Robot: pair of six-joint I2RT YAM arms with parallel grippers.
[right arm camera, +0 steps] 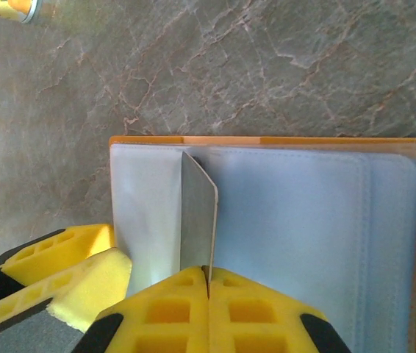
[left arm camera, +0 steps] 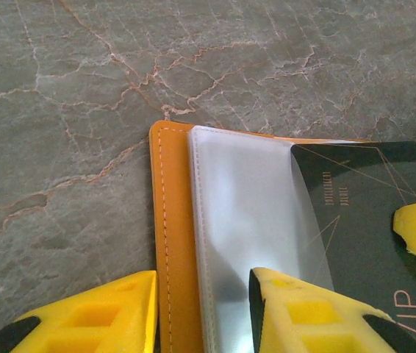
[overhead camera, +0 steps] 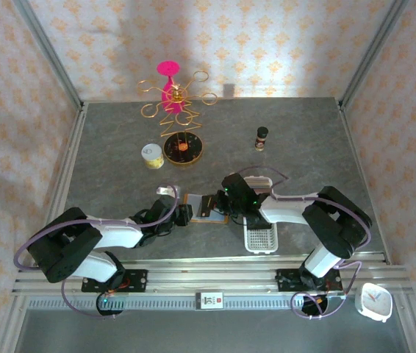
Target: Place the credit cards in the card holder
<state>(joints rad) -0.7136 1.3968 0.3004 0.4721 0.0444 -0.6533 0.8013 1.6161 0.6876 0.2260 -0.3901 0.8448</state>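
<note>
Dark "VIP" card (left arm camera: 362, 213) partly under clear sleeve (left arm camera: 245, 220) of card holder (left arm camera: 171, 243)

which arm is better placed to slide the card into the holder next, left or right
Right. Its jaws are shut on the card, whose corner sits under the card holder's clear pocket. The left jaws are parted over the orange edge, holding no card.

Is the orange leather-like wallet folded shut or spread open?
Spread open: the orange leather-like wallet lies flat, its clear inner pockets facing up.
</note>
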